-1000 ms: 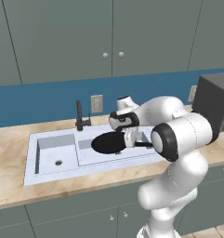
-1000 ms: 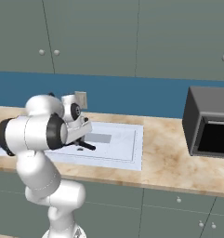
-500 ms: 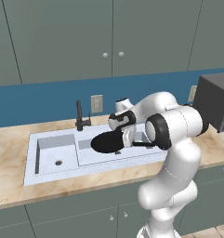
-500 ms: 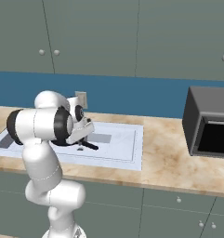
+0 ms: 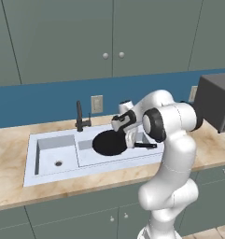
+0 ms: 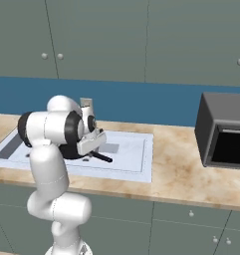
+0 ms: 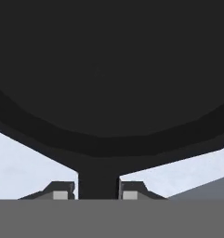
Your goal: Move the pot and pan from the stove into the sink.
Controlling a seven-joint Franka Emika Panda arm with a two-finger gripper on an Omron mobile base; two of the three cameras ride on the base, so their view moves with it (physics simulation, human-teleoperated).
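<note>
Pan (image 5: pixel 109 142): in sink (image 5: pixel 48 140), right half. Tool (image 7: pixel 98 191): jaws narrow, flanking pan handle; grip unclear.

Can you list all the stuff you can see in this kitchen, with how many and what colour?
pan: one, black, over the sink's wide right part, handle between the gripper's fingers.
sink: one, white, set in the counter.
faucet: one, dark, behind the sink.
counter: one, beige.
wall outlets: two, pale, on the blue wall.
microwave: one, dark grey, on the counter right of the sink.
cupboards: grey-green, above and below the counter.
arm: one, white.
gripper: one, fingers either side of the pan handle.
</note>
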